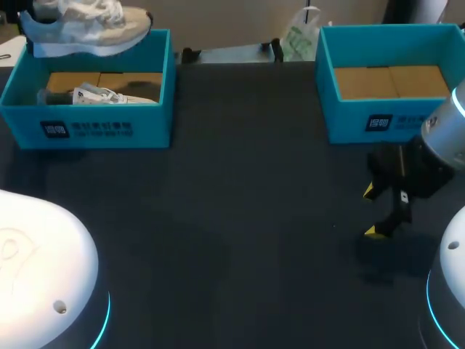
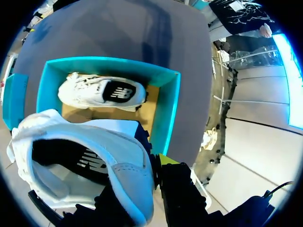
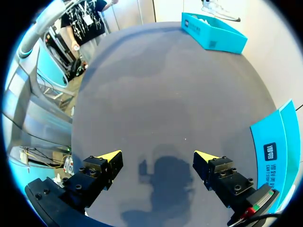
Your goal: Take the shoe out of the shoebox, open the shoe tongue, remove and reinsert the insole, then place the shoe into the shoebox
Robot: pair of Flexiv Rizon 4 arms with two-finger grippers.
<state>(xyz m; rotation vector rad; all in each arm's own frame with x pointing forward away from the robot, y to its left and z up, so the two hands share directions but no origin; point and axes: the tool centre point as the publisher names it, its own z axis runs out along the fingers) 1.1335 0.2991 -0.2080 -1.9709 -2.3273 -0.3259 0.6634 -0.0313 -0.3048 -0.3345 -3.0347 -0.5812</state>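
While left gripper [image 2: 152, 169] clamps a shoe [image 2: 85, 161] above the shoebox [image 1: 87, 128] holding a second shoe [image 1: 103, 94], right gripper [image 1: 372, 211] hangs open, well right of that box.

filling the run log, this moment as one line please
left gripper: shut on shoe above left shoebox | second shoe: inside it | right gripper: open, over table

A dark grey bench [image 1: 232, 218] fills the scene, matte and plain. Toward its far right corner stands an open blue box [image 1: 341, 120], its floor a sheet of brown cardboard [image 1: 392, 81]. A second white shoe [image 2: 102, 92] stands upright inside the far-left box [image 1: 87, 127].
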